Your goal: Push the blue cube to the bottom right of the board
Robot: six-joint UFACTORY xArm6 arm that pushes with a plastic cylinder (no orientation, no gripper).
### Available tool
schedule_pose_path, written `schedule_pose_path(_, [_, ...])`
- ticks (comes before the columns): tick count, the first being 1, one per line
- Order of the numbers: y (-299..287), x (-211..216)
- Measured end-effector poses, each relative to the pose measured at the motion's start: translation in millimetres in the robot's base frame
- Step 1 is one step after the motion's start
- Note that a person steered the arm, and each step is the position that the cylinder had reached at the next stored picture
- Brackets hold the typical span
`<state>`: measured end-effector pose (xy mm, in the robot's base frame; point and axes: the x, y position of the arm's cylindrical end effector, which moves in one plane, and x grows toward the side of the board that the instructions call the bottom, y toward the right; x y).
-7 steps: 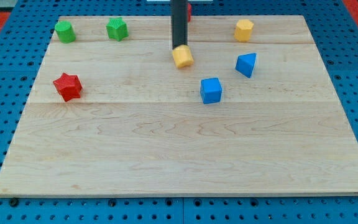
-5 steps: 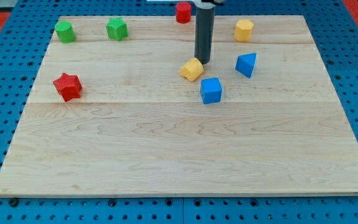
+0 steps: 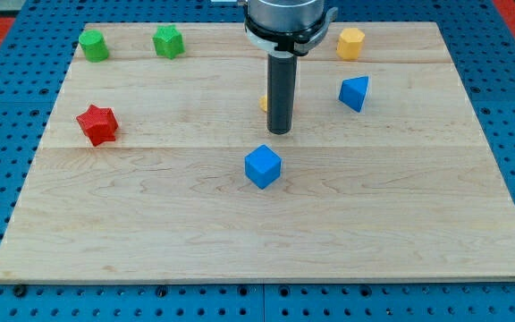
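Note:
The blue cube (image 3: pixel 263 167) lies near the middle of the wooden board (image 3: pixel 266 233), turned so a corner faces the view's bottom. My tip (image 3: pixel 280 132) stands just above and to the right of it, a short gap apart. The rod hides most of a yellow block (image 3: pixel 265 102) behind it; only a sliver shows at the rod's left.
A blue triangular block (image 3: pixel 354 93) lies right of the rod. A yellow block (image 3: pixel 350 42) sits at the top right. Two green blocks (image 3: pixel 94 45) (image 3: pixel 168 41) sit at the top left. A red star block (image 3: pixel 97 124) lies at the left.
The blue cube has slid down and to the left and turned. My tip has moved down from beside the yellow block to just above the cube. The red block at the top is now hidden.

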<state>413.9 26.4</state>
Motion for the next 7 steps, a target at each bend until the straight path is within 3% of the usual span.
schedule_pose_path(2, [0.0, 6.2])
schedule_pose_path(3, [-17.0, 57.6])
schedule_pose_path(4, [-39.9, 63.6])
schedule_pose_path(5, [-132.9, 71.3])
schedule_pose_path(6, [-63.2, 115.6])
schedule_pose_path(7, [19.9, 102.5])
